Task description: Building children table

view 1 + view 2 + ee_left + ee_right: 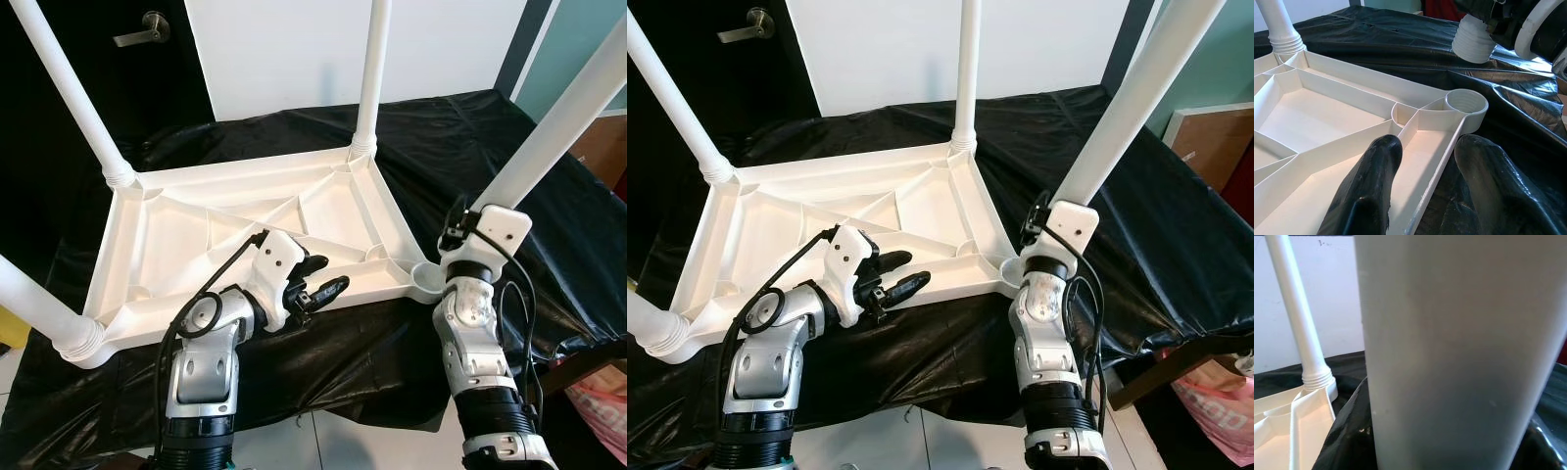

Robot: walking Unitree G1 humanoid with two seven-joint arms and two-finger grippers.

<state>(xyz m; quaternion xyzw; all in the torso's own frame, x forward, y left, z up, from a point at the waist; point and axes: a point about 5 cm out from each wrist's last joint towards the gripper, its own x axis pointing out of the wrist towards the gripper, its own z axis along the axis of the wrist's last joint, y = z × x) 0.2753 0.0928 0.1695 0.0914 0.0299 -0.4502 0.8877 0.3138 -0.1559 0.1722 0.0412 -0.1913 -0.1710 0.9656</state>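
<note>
— Where's the table?

— I see the white tabletop (245,220) upside down on black sheeting (460,147), three legs (370,73) screwed in, near-right socket (1466,102) empty.

— Claws?

— My left gripper (315,278) straddles the near rim, fingers spread. My right gripper (460,235) grips the fourth leg (558,117), tilted, just above that socket.

It looked like a room in a home — a dark door (108,59) with a lever handle (139,32) stood beside a plain white wall (284,49), pale floor tiles (323,446) lay below, and black plastic sheeting (431,137) covered the work surface, edge to edge.
</note>
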